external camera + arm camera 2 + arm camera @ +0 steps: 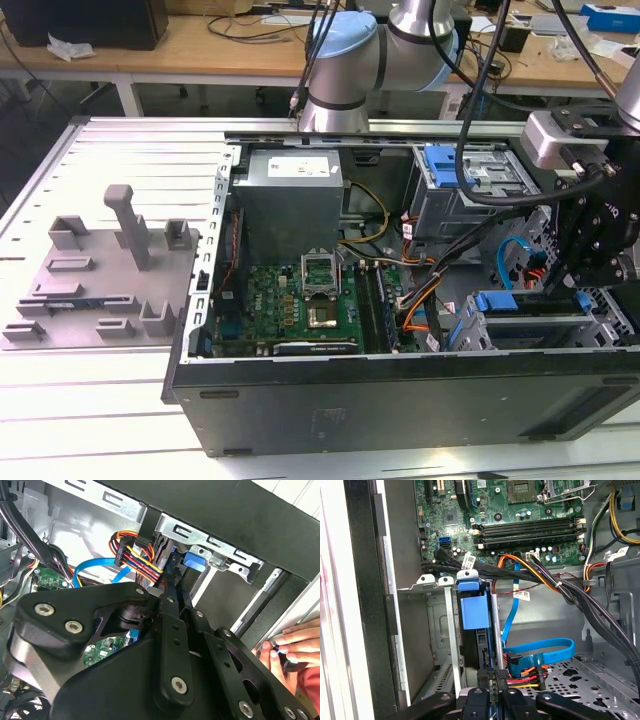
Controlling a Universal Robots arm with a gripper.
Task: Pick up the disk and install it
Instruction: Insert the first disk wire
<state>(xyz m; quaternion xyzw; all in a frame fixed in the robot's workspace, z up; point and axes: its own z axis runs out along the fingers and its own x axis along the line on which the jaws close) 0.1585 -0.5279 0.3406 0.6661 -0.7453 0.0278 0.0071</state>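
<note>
Claw (492, 685) clamped on the disk (472, 611) at the drive cage (432, 587).
Disk stands on edge in a cage slot inside the open computer case (400, 395) on the counter (100, 420), blue carrier end away from claw.

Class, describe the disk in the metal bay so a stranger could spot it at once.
Inside the open computer case, look past the green circuit board to the metal bay against the case wall. The disk stands on edge in that bay. Its blue plastic frame sets it apart from the bare metal rails with white clips beside it.
</note>
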